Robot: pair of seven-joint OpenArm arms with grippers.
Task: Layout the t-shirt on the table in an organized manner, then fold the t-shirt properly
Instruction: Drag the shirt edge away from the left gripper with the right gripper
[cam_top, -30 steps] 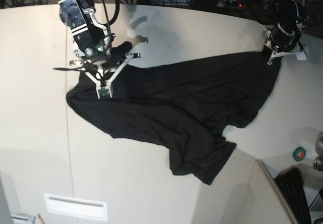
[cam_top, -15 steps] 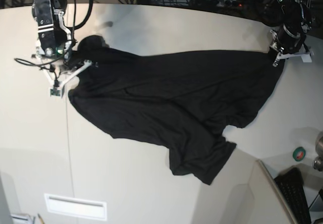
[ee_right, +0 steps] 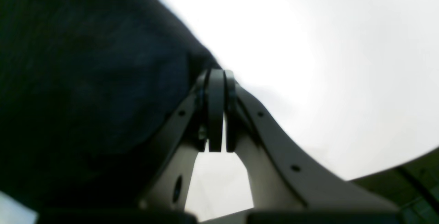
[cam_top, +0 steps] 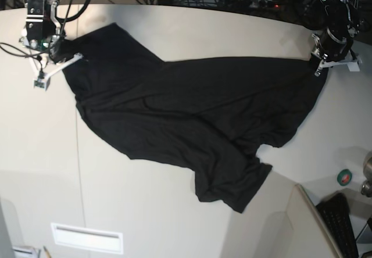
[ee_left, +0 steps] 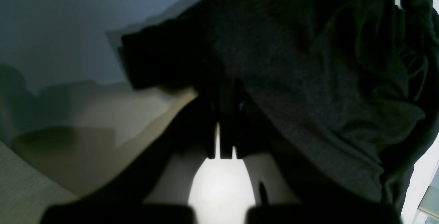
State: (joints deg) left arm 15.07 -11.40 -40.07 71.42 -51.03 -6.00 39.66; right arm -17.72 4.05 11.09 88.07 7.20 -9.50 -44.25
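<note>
Large black fabric t-shirt (cam_top: pixel 197 118) spread diagonally across the off-white smooth table (cam_top: pixel 145 211), bunched at its lower corner. Right gripper (cam_top: pixel 51 60) clamped on the shirt's far-left edge; left gripper (cam_top: pixel 318 67) pinched shut on the opposite corner. Around it: black keyboard (cam_top: pixel 340 226) bottom right, small green round object (cam_top: pixel 344 177) just above it, white rectangular label plate (cam_top: pixel 87 237) near the front edge. Nothing lies on the shirt. No legible writing

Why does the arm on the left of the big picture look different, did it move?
Yes. The right gripper, shut on the t-shirt, moved left and toward the table's far edge, away from the seam line, dragging cloth along.
</note>
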